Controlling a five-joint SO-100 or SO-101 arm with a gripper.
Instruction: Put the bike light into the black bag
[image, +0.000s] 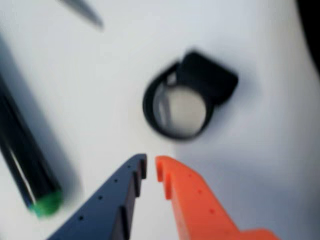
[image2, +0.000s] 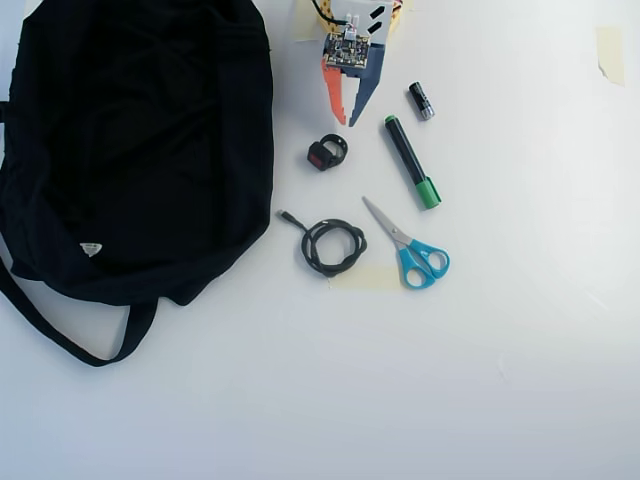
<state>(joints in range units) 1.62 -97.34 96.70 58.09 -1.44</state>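
The bike light (image2: 325, 153) is a small black box with a red face and a loop strap, lying on the white table just right of the black bag (image2: 130, 150). The wrist view shows the bike light (image: 192, 95) blurred, strap ring toward the camera, a short way beyond the fingertips. My gripper (image2: 346, 122) hovers just above and right of the light in the overhead view. Its blue and orange fingers are almost together with nothing between them; in the wrist view the gripper (image: 151, 166) shows only a thin gap. The big floppy bag fills the overhead view's left side.
In the overhead view, a black marker with a green cap (image2: 410, 160) lies right of the light, and a short black-and-silver cylinder (image2: 421, 100) sits beyond it. Below are a coiled black cable (image2: 333, 245) and blue-handled scissors (image2: 410, 248). The bag's strap (image2: 70, 340) trails toward the front left.
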